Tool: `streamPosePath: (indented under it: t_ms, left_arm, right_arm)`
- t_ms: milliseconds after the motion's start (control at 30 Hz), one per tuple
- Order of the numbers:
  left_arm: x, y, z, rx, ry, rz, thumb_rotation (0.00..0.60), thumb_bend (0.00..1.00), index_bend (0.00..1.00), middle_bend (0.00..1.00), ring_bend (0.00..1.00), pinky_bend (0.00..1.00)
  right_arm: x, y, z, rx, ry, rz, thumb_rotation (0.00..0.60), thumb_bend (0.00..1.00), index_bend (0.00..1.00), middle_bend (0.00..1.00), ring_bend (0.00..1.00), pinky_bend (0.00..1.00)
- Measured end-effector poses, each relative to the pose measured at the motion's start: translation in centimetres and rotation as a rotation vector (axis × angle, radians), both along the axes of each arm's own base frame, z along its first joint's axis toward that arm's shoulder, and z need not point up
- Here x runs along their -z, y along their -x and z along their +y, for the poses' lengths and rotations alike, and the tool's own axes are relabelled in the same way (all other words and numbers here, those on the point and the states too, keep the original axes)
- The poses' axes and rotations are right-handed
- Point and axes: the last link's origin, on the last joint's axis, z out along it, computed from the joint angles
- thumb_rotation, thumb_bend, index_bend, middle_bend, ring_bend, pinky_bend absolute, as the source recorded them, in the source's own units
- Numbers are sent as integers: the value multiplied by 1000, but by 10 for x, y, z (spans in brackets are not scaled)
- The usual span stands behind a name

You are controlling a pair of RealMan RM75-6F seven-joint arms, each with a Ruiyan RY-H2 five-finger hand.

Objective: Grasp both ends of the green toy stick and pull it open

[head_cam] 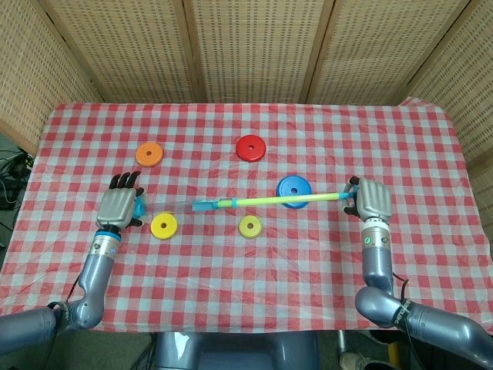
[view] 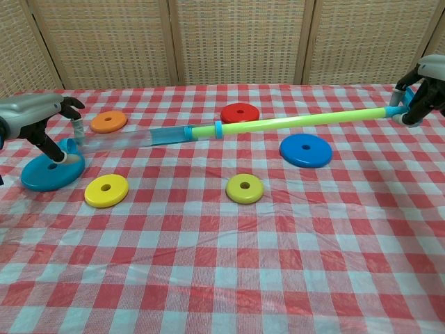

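The green toy stick (head_cam: 285, 200) (view: 306, 121) hangs above the table, stretched out long, with a clear tube section (view: 132, 138) toward its left end. My left hand (head_cam: 118, 207) (view: 38, 118) grips the left end over the large blue disc (view: 49, 173). My right hand (head_cam: 372, 200) (view: 427, 76) holds the right end near the table's right side. The stick slopes slightly upward to the right in the chest view.
Flat discs lie on the red checked cloth: orange (head_cam: 149, 154), red (head_cam: 250, 147), blue (head_cam: 293, 187), and two yellow ones (head_cam: 164, 226) (head_cam: 249, 226). Wicker screens stand behind the table.
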Motion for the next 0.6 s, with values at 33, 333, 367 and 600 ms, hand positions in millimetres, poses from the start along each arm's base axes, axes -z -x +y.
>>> streamPosePath:
  t_ms: [33, 333, 367, 600]
  left_arm:
    - [0, 1, 0, -2, 0, 0, 600, 311, 594, 0, 0, 0]
    - [-1, 6, 0, -12, 1, 4, 600, 309, 562, 0, 0, 0]
    - [-1, 6, 0, -12, 1, 4, 600, 305, 527, 0, 0, 0]
    - [-5, 7, 1, 1, 20, 26, 600, 257, 206, 0, 0, 0]
  right_arm:
    - [0, 0, 0, 1, 0, 0, 600, 596, 802, 1000, 1000, 806]
    - [-1, 0, 0, -9, 2, -7, 600, 566, 773, 1000, 996, 784]
    - [-1, 0, 0, -13, 4, -5, 600, 537, 742, 1000, 985, 760]
    - [-4, 2, 2, -23, 9, 49, 600, 307, 500, 828, 720, 447]
